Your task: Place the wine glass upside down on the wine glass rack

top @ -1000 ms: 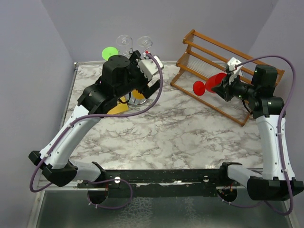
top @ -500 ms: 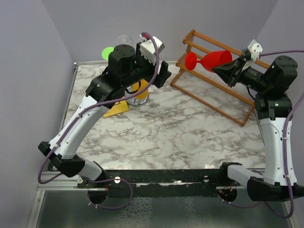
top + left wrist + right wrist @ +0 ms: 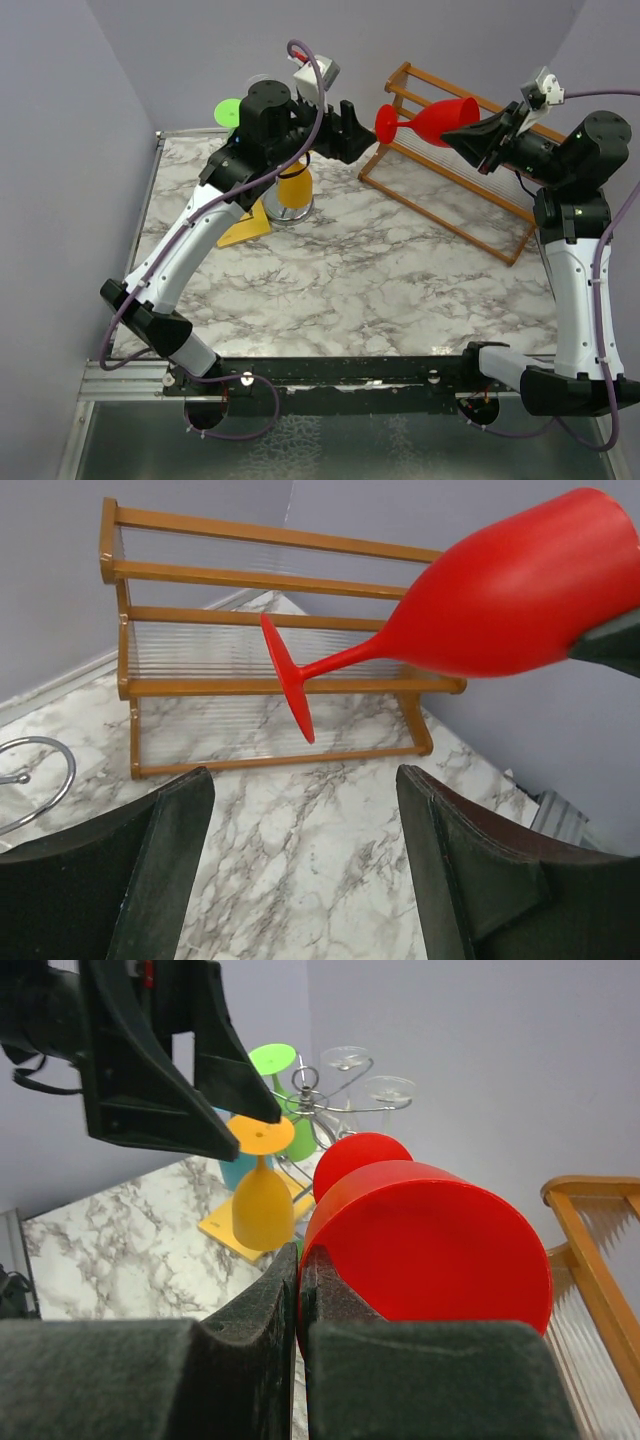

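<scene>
The wine glass [image 3: 432, 120] is red and lies level in the air, its foot [image 3: 387, 125] pointing left. My right gripper [image 3: 480, 140] is shut on the bowl's rim; in the right wrist view the rim [image 3: 430, 1250] is pinched between the fingers. My left gripper [image 3: 352, 132] is raised and open, close to the foot, with nothing between its fingers [image 3: 180, 830]. The wine glass rack [image 3: 320, 1100], chrome wire, stands behind the left arm. An orange glass [image 3: 262, 1200], a green one [image 3: 275, 1060] and two clear ones hang on it upside down.
The brown wooden slatted rack [image 3: 450, 170] stands at the back right, below the red glass. A yellow pad [image 3: 245, 228] lies by the chrome rack's round base [image 3: 288, 212]. Purple walls close in the back and both sides.
The right arm has lifted the red glass up off the wooden rack and turned it. The left arm has risen and turned right toward the glass's foot, its jaws narrowing a little.
</scene>
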Tool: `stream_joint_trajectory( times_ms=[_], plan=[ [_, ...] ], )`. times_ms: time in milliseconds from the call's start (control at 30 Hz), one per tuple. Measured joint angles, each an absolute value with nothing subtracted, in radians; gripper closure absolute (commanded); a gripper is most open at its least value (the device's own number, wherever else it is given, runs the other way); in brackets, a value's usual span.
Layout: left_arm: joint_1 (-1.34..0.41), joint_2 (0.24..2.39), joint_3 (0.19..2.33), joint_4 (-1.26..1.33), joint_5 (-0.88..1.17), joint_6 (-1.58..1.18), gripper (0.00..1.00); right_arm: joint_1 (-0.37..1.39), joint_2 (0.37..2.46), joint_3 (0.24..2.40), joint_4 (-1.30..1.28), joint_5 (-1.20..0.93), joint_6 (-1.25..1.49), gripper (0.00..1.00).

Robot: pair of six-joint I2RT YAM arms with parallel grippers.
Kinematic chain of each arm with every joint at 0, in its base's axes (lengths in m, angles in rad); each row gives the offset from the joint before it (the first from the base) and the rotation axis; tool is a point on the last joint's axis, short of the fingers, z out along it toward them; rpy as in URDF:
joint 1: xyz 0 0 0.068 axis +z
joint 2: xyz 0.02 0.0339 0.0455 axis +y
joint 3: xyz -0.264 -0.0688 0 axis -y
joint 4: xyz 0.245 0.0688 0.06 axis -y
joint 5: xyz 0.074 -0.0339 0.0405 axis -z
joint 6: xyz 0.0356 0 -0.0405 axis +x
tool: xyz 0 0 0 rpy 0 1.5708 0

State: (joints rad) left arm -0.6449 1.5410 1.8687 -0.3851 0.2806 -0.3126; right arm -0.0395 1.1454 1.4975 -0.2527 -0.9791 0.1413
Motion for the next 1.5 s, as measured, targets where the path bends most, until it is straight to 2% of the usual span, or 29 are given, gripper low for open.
stream_joint_trajectory(
  times_ms=[467, 933, 1133, 1333, 1400, 1500],
  plan=[
    [-0.643, 1.647, 1.911, -0.328, 0.338, -0.419, 0.48, -0.039, 1.145, 1.498, -0.19, -1.034, 0.239, 0.98],
    [-0.643, 1.691, 1.922, -0.314, 0.382, -0.435, 0.75, -0.039, 1.144, 1.472, -0.178, -1.05, 0.243, 0.98],
    [-0.64, 1.692, 1.922, -0.308, 0.382, -0.422, 0.83, -0.039, 1.142, 1.467, -0.172, -1.053, 0.241, 0.98],
    [-0.638, 1.692, 1.922, -0.302, 0.38, -0.395, 1.0, -0.039, 1.138, 1.464, -0.17, -1.066, 0.239, 0.98],
    [-0.636, 1.692, 1.922, -0.294, 0.375, -0.389, 1.0, -0.039, 1.137, 1.458, -0.168, -1.076, 0.239, 0.98],
    [-0.636, 1.692, 1.922, -0.287, 0.366, -0.376, 1.0, -0.039, 1.135, 1.446, -0.159, -1.087, 0.239, 0.89]
  ],
)
